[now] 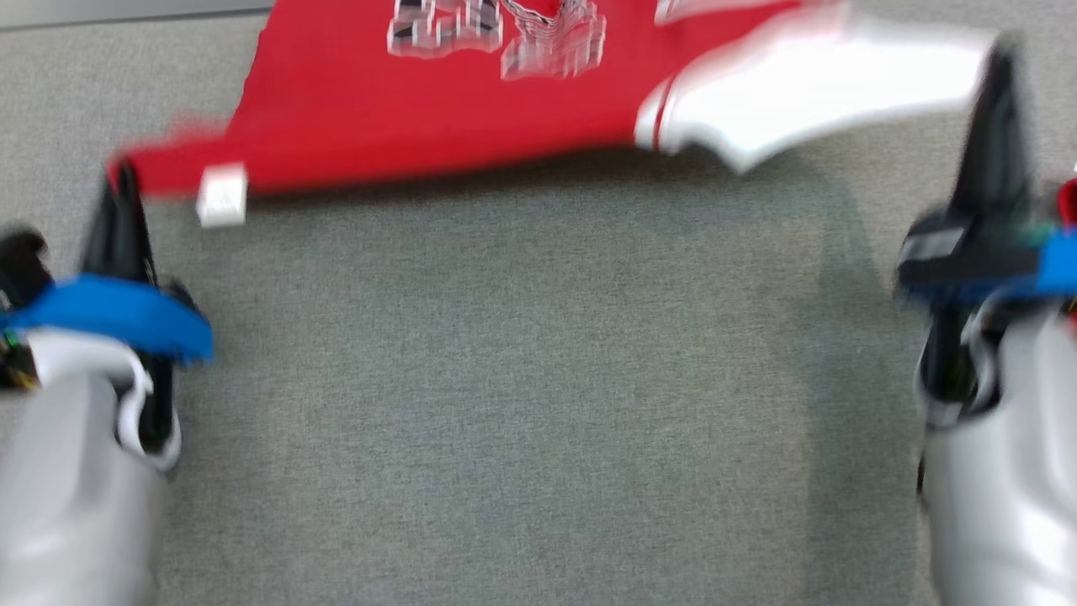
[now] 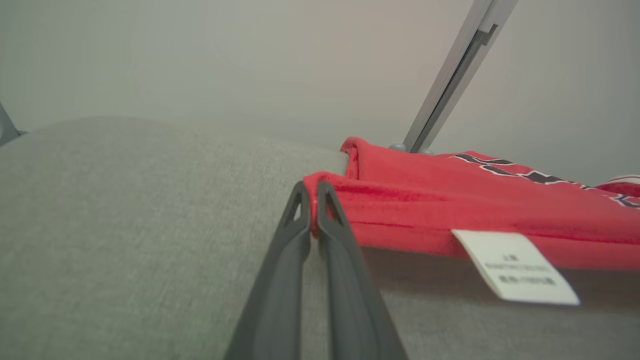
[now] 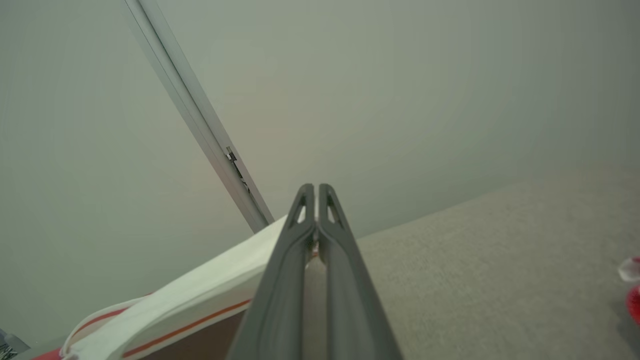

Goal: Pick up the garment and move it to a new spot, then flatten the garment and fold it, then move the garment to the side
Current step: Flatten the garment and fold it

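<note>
Two claws grip the garment [image 1: 404,118]. The left claw [image 2: 311,189] is clenched on a red hem corner and the right claw [image 3: 315,189] on the white sleeve [image 3: 200,295], so the cloth stretches between them, apparently lifted off the table [image 1: 538,379]. This looks like the carrying step; next, both ends need lowering evenly to lay it flat. The left wrist view shows a white label [image 2: 515,272] beside that claw sharply, while the head view blurs it.
</note>
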